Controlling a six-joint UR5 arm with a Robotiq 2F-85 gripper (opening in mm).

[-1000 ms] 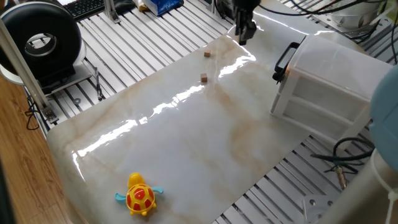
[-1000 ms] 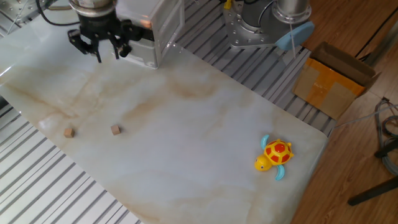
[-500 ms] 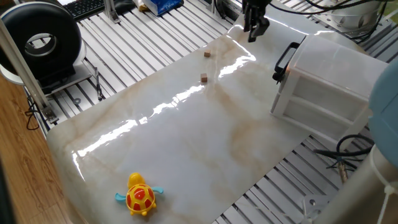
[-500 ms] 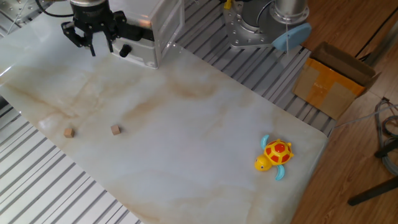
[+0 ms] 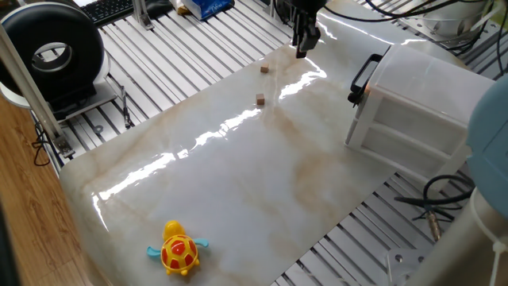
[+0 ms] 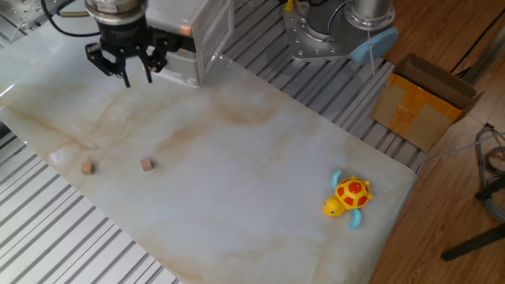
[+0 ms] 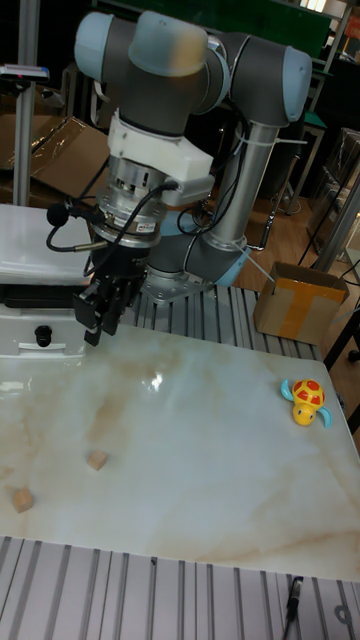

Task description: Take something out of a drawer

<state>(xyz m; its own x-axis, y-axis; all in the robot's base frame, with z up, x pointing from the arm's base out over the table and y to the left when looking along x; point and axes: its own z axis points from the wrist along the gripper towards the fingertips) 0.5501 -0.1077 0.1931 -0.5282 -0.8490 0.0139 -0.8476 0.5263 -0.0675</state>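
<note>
A marble-patterned table (image 6: 237,158) carries two small wooden cubes (image 6: 146,164) (image 6: 87,167), a toy turtle (image 6: 348,196) and a white drawer unit (image 5: 421,107).

light: bright, overhead | glare: white streaks on table (image 5: 238,183) | focus: sharp | shadows: soft

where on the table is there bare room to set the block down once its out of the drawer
Widest free patch: the middle of the table, between the two small cubes and the toy turtle. Crowded: the corner by the drawer unit, where the gripper hangs.
</note>
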